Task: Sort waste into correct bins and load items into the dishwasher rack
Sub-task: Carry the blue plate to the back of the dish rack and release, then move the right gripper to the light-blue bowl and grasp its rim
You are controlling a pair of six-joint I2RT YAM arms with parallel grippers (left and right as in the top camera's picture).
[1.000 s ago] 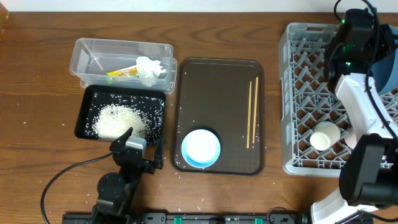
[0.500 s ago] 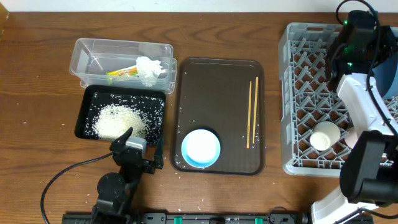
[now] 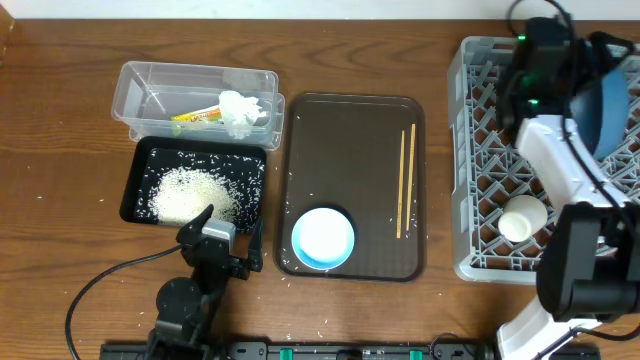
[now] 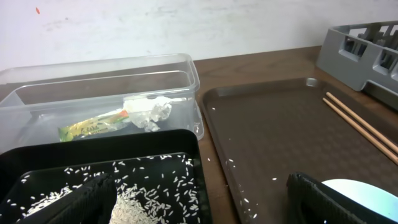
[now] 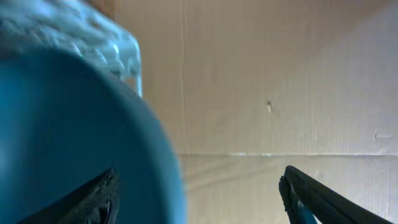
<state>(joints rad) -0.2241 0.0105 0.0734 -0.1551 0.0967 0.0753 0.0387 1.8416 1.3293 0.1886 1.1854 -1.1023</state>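
Over the last second, leftward swing of the right arm above the dishwasher rack (image 3: 480, 150); more of the dark blue dish (image 3: 603, 105) uncovered as a result, standing on edge in the rack's far right part; no shift anywhere else on the table. In the right wrist view, right gripper (image 5: 200, 180) spread wide with the dish's rim between the fingers; blue dish blurred and close at the left. Reads as dish just let go and arm backing off, though a touch on the left finger cannot be ruled out. Left gripper (image 4: 202, 186) spread wide too, empty, parked by the near edge of the black tray (image 3: 128, 200).

For the task: dish likely loaded; whitish cup (image 3: 521, 218) already in the rack's near side. Left to load: light blue bowl (image 3: 323, 238) and chopsticks (image 3: 405, 180), both on the brown serving tray (image 3: 350, 160). Waste looks sorted: snack wrapper (image 3: 197, 116) and tissue (image 3: 240, 112) in the clear tub (image 3: 130, 100), rice (image 3: 190, 192) in the black tray; a few stray grains on table and serving tray.
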